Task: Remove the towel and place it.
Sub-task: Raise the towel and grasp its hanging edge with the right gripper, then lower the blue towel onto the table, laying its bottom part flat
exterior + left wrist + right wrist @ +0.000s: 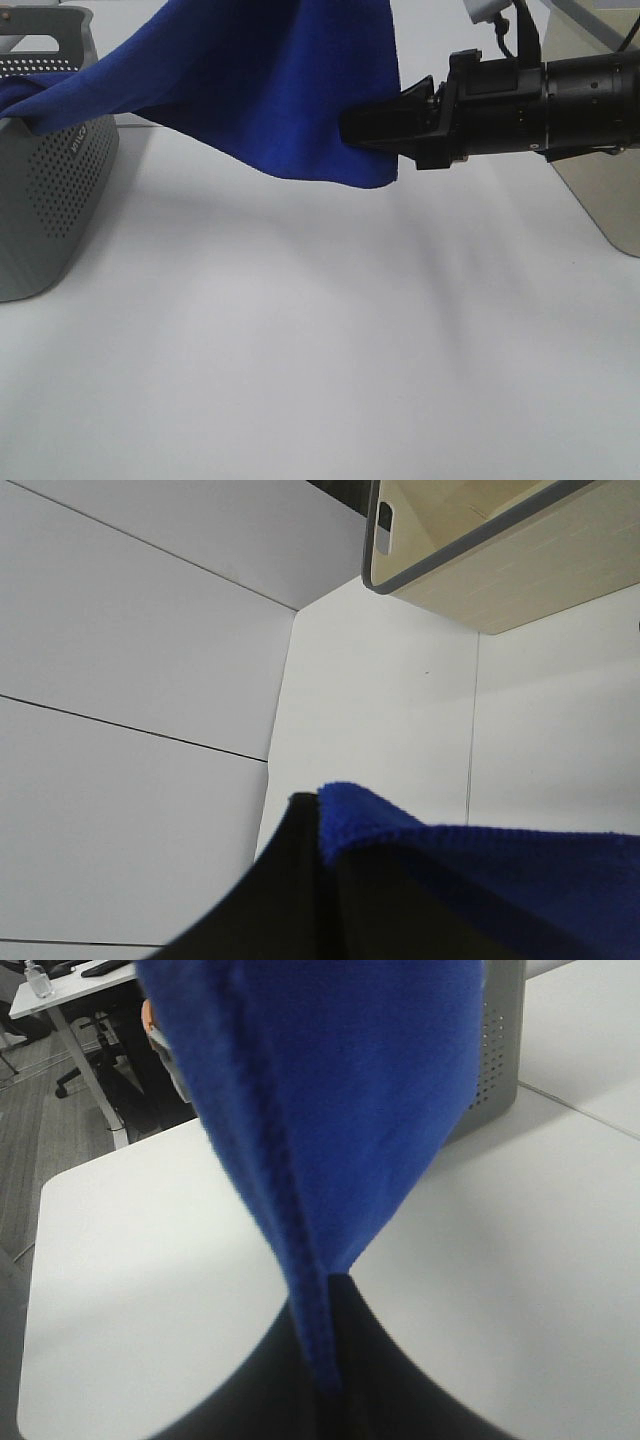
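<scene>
Deep royal-blue plush towel, stitched hem along its edge, hanging in the air as a sagging sheet above the white table. Its left end lies over the rim of the grey perforated basket at the left of the high view, while the rest hangs clear of the table. The right gripper reaches in level from the right, its jaws clenched on the towel's right-hand hem; the right wrist view shows the cloth fanning out from the pinch. The left gripper is likewise clamped on a towel corner, seen only in the left wrist view. The basket's interior is hidden, apart from the towel end at its rim.
</scene>
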Robot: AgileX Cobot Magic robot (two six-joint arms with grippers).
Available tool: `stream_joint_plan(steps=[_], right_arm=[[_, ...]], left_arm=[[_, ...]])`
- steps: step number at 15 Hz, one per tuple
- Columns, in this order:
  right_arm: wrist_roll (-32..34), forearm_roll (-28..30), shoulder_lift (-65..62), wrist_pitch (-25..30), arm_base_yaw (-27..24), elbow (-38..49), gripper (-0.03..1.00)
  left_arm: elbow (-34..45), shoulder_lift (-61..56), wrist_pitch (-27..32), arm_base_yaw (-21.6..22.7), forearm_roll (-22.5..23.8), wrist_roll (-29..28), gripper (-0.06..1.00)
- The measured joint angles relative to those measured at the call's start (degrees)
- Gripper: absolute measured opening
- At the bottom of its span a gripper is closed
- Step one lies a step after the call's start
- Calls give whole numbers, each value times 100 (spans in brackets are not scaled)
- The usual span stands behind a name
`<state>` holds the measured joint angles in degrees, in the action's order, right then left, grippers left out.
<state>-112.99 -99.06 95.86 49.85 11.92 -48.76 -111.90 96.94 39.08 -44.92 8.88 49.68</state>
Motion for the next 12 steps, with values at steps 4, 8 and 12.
stream_joint_plan(steps=[4, 8, 12], right_arm=[[1134, 355, -74, -298, 0, -46, 1], [4068, 3128, -413, -430, 0, -1054, 1], [7855, 6406, -418, 1140, 0, -2842, 1]], left_arm=[[0, 0, 6, 0, 132, -17, 0], [0, 0, 11, 0, 155, -395, 0], [0, 0, 11, 86, 246, -1937, 0]])
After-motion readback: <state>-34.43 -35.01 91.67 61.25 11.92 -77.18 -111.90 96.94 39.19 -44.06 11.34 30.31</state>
